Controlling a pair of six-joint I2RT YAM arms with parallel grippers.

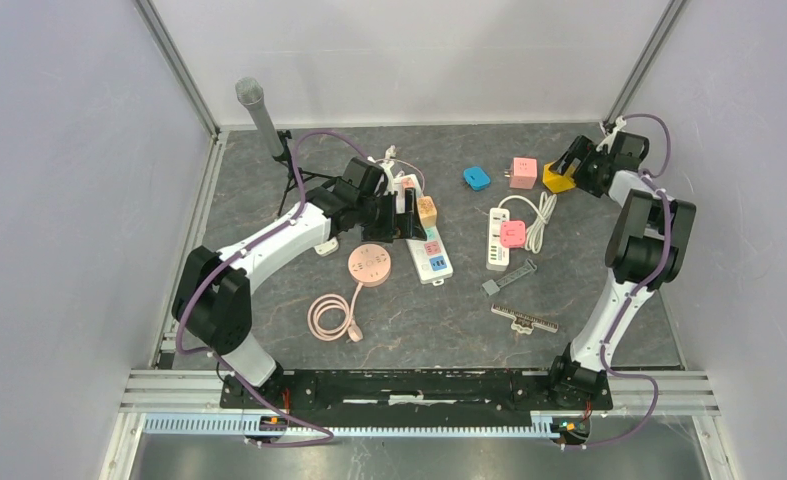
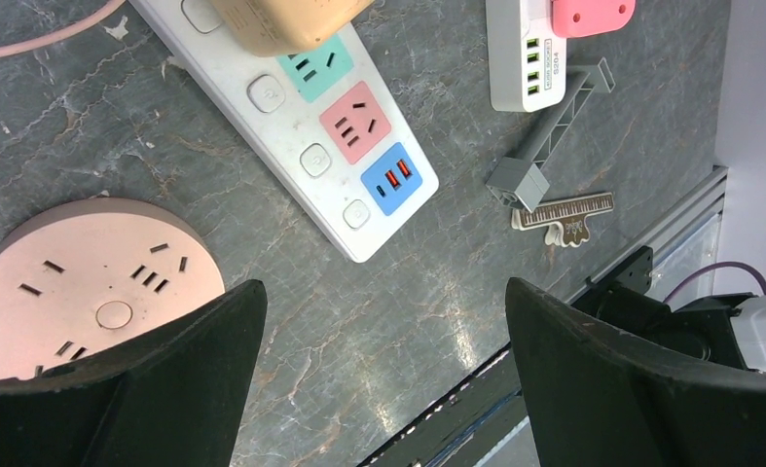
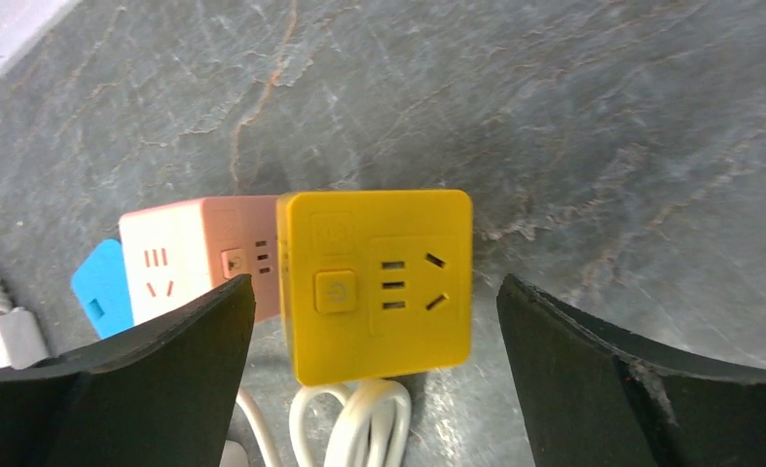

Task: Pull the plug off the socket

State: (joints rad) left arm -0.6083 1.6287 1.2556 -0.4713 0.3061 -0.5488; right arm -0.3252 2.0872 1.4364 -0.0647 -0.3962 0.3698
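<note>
You are holding your left tool wide open above the table, and it is gripping nothing. Under it, the long white socket strip is lying flat on the table. The tan plug is sitting on top of that strip, right beside the green-blue socket holes. The tool is not touching it. A round pink socket is lying near the strip, partly hiding behind one black finger.

Over on the other side, at the far corner, you are holding your right tool wide open as well. A yellow socket block is sitting between its two fingers. There is a gap on each side, so the tool is not squeezing it. A pink block is sitting just beside the yellow one, and a small blue piece is lying farther along.

In the middle of the table, a short white strip is lying with a pink plug on top of it. I cannot tell how deep either plug is pushed in.
</note>
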